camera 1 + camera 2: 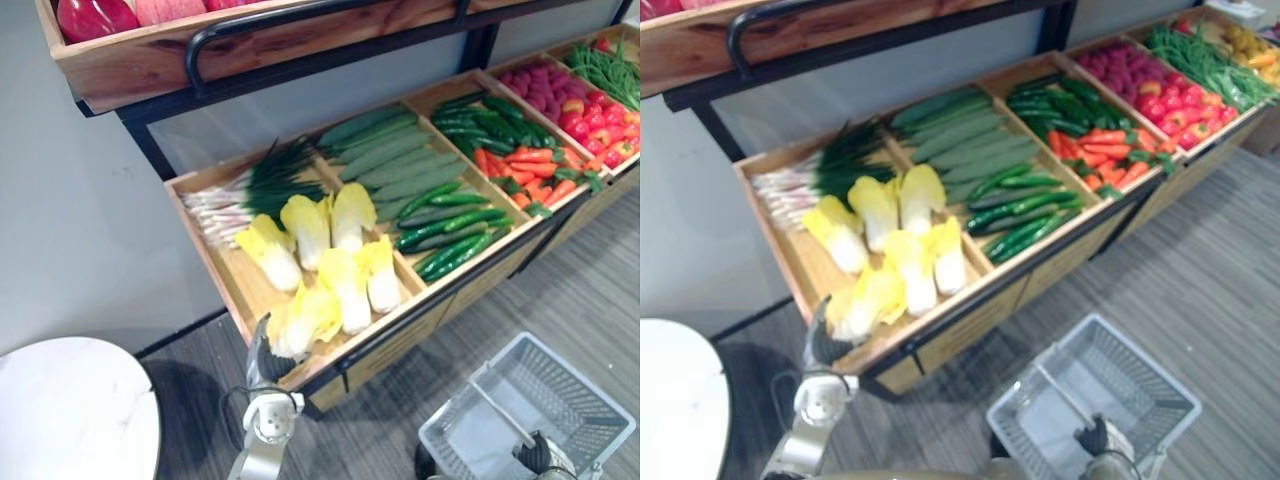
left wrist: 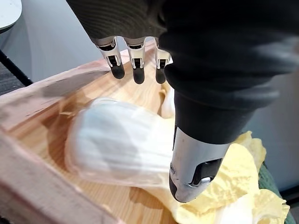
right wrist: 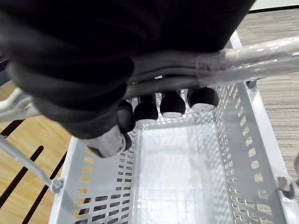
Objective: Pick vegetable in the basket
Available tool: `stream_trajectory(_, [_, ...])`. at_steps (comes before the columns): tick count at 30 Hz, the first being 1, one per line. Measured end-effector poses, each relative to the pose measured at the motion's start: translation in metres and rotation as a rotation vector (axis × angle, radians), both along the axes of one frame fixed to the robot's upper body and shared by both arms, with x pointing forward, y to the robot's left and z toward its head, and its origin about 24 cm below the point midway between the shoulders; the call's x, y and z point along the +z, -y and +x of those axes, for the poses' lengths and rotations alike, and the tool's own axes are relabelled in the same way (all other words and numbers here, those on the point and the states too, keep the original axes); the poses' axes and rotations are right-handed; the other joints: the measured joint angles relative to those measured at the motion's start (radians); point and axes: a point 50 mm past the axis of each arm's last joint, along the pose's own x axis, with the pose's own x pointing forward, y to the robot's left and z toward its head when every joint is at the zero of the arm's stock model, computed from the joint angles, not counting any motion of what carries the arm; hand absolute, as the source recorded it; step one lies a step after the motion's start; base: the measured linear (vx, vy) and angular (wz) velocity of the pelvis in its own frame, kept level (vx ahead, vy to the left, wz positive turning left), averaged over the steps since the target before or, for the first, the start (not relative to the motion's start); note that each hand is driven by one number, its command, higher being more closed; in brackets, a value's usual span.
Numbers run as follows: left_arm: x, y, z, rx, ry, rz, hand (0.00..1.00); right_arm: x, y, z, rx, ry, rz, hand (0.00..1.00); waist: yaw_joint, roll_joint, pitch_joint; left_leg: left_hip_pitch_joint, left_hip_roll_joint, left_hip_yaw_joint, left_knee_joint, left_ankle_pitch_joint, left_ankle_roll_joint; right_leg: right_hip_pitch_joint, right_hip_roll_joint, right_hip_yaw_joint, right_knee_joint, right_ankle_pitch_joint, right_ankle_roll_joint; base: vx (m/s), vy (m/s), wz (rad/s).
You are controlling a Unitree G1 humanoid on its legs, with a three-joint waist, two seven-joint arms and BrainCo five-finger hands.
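The left hand (image 2: 189, 98) is held open over the front corner of a wooden crate (image 1: 222, 268), its fingers (image 2: 137, 70) straight and spread above the bare boards and nothing gripped. The nearest cabbage (image 2: 117, 144) is seen just beneath the palm, its pale stem end towards the fingers and its yellow leaves lying past the thumb; whether the thumb touches it cannot be told. The arm is brought in low from the aisle, with the wrist just outside the crate's front edge.

More cabbages (image 1: 312, 228) are piled just behind it in the same compartment, and spring onions (image 1: 238, 195) are laid along the back. Long pale green gourds (image 1: 390, 160) and dark cucumbers (image 1: 450, 225) fill the next compartment, with carrots (image 1: 530, 170) further along.

The right hand (image 3: 147, 111) is curled round the handle (image 3: 254, 49) of the grey basket (image 1: 585, 395), which is held over the floor, well apart from the cabbage.
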Motion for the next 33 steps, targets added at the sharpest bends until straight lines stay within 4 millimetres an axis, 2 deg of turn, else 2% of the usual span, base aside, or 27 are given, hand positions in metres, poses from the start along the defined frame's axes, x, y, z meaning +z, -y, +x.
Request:
stream_trajectory(5, [-0.007,0.000,-0.002,-0.002,-0.036,0.000,0.00,0.000,0.000,0.000,0.000,0.000,0.001,1.00,-0.001,0.011,-0.007,0.011,0.001,0.019,0.000,-0.005,0.000,0.000,0.003,0.013,0.000,0.000,0.000,0.00,-0.004,-0.10])
stream_trajectory(17, [-0.032,0.001,0.011,0.008,-0.154,0.062,0.00,0.002,0.004,0.002,0.007,0.001,-0.010,1.00,-0.004,0.025,-0.008,0.029,0.003,0.067,0.000,-0.019,-0.007,-0.015,0.013,0.056,-0.001,0.000,0.000,0.01,-0.007,-0.11])
stream_trajectory(21, [-0.040,-0.001,0.014,0.051,-0.194,0.094,0.00,0.003,0.004,0.004,0.010,0.009,-0.016,1.00,-0.006,0.039,-0.002,0.036,0.003,0.084,0.000,-0.025,-0.009,-0.021,0.016,0.073,-0.001,0.000,0.000,0.01,-0.009,-0.14])
stream_trajectory(31, [-0.040,-0.011,0.018,0.234,-0.179,0.152,0.00,0.008,0.002,0.019,0.099,0.038,-0.045,1.00,-0.006,0.042,0.003,0.031,0.009,0.152,0.000,-0.036,-0.025,-0.074,0.036,0.135,-0.002,-0.001,-0.001,-0.02,-0.031,-0.20])
stream_trajectory(32, [-0.041,-0.012,0.017,0.252,-0.184,0.158,1.00,0.008,0.002,0.019,0.107,0.039,-0.045,1.00,-0.006,0.042,0.003,0.032,0.011,0.158,0.001,-0.038,-0.028,-0.078,0.040,0.141,-0.003,-0.001,-0.002,-0.02,-0.038,-0.22])
stream_trajectory(33, [-0.041,-0.014,0.016,0.269,-0.183,0.164,1.00,0.008,0.002,0.020,0.113,0.044,-0.045,1.00,-0.006,0.042,0.003,0.032,0.013,0.164,0.001,-0.039,-0.030,-0.082,0.043,0.146,-0.004,-0.001,-0.002,-0.01,-0.043,-0.18])
